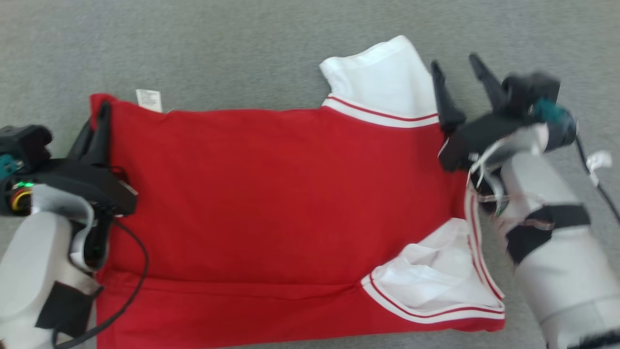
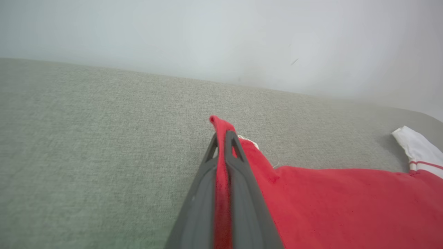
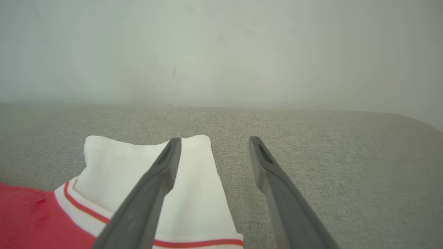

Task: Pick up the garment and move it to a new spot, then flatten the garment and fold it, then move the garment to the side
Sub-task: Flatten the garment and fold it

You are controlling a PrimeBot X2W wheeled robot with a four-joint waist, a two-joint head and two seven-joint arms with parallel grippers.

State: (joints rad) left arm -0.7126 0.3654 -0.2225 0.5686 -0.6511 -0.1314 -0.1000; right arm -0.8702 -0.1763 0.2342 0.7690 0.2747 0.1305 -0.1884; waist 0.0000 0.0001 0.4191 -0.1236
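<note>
The red garment lies flat on the grey table. Its long axis runs from left to right in the head view, with the hem at the robot's left and the sleeves at its right. The left gripper is closed, and its fingers pinch the far hem corner. The right gripper stands wide open and holds nothing (one finger is over the far white sleeve, the other over bare table). The sleeve lies to the left of its gap, so I judge that this arm needs a shift to the left before it can close on cloth.
</note>
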